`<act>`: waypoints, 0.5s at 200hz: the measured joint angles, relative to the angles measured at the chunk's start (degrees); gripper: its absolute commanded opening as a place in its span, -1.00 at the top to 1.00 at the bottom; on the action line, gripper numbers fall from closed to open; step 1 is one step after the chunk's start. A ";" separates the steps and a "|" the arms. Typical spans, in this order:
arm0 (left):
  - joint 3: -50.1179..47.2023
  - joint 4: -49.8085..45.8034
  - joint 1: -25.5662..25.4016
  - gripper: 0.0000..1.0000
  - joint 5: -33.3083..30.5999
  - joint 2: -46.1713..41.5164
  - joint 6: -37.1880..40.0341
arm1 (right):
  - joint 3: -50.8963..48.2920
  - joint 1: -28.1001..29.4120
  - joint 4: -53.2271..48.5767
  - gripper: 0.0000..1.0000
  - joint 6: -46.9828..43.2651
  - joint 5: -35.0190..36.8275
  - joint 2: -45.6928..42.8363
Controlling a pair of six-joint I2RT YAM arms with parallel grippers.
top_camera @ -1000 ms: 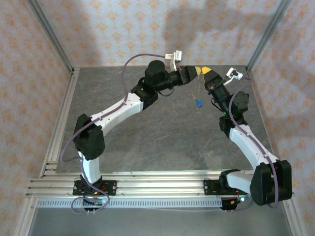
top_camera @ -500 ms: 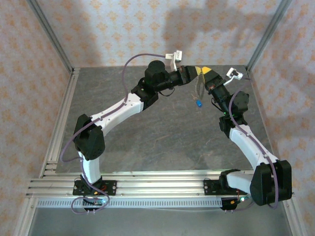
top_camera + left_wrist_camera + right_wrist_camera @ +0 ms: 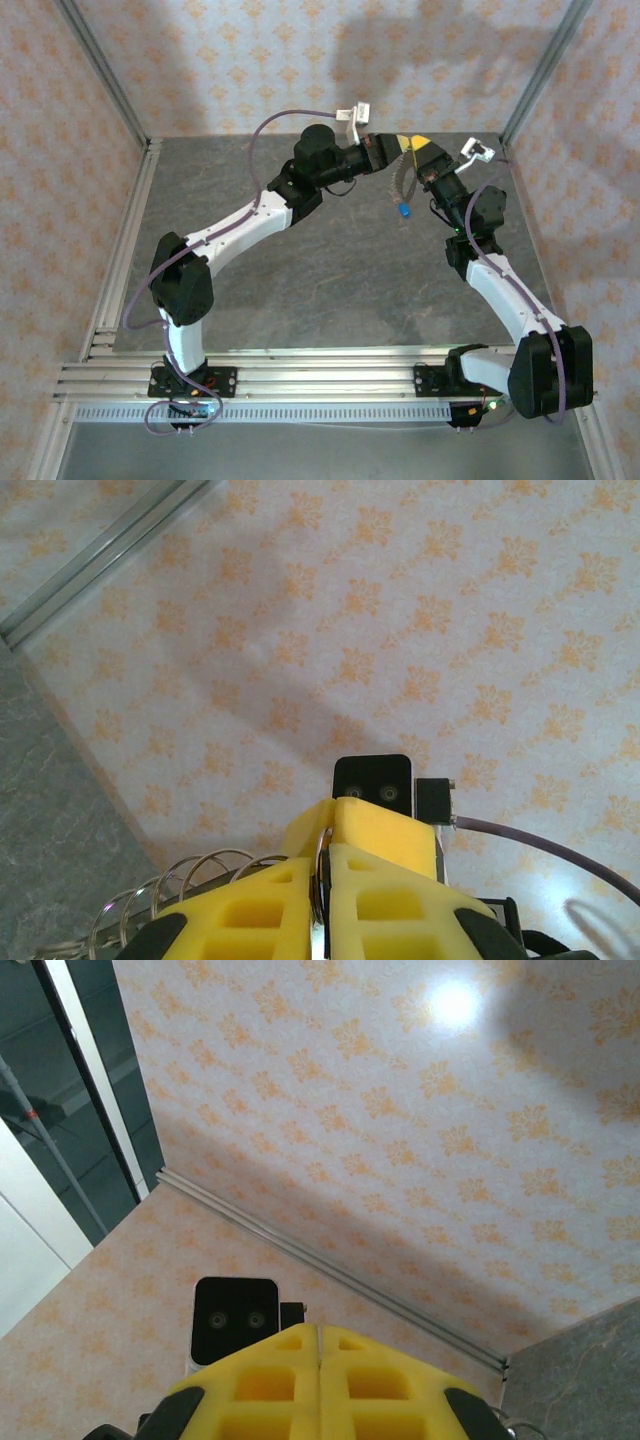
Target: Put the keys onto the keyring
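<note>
Now that the left fingers (image 3: pixel 385 845) are still closing around the keyring (image 3: pixel 315 875), beside the right fingers (image 3: pixel 375 1355) pressed together, the ring seems steadied for threading the key (image 3: pixel 404 211).

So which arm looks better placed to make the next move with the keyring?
Left, probably: the left tool is still closing on the keyring, whose wire sits between the yellow fingers. The right tool is shut with fingers flat together, still holding the keyring.
</note>
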 measured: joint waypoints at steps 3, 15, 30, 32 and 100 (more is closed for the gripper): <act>0.00 0.02 0.00 0.88 -0.02 0.00 0.00 | 0.00 0.00 0.00 1.00 0.02 0.11 0.00; 0.00 0.17 -0.02 0.88 -0.04 0.00 -0.11 | 0.00 0.00 0.02 1.00 0.02 0.28 0.00; 0.00 0.28 -0.02 0.87 -0.04 -0.02 -0.11 | 0.00 0.00 0.04 1.00 0.02 0.37 0.00; 0.00 0.28 -0.04 0.86 -0.04 0.00 -0.11 | 0.00 0.00 0.04 1.00 0.02 0.37 0.00; 0.00 0.26 -0.11 0.85 -0.04 0.00 0.17 | 0.00 0.00 0.04 1.00 0.02 0.35 0.00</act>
